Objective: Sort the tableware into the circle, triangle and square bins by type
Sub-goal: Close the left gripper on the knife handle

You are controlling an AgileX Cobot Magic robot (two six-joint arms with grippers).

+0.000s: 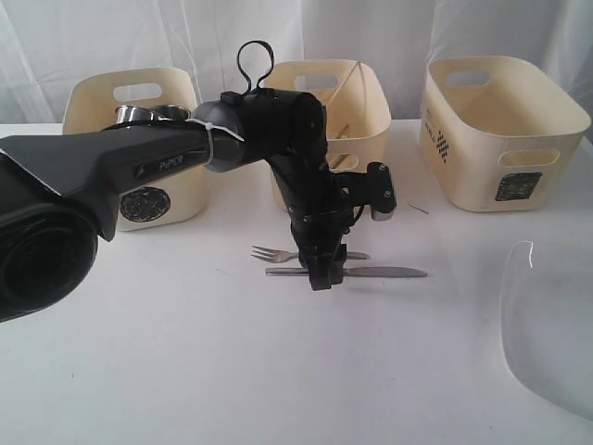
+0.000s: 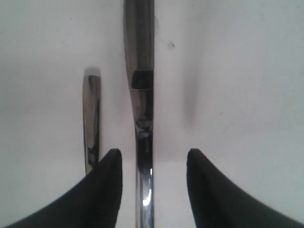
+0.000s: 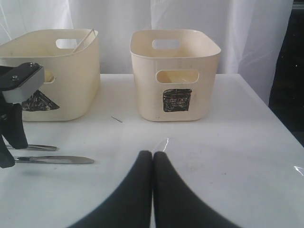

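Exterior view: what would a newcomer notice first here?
The black left arm fills the left and middle, its left gripper open over the knife, beside the fork on the white table. Behind stand the cream circle bin, triangle bin and square bin. A clear plate lies at the near right edge.

I saw a white worktop (image 1: 185, 371) running back to a pale curtain (image 1: 222, 37) at twelve o'clock. At two o'clock from its middle lay a thin sliver (image 1: 419, 209), too small to identify.
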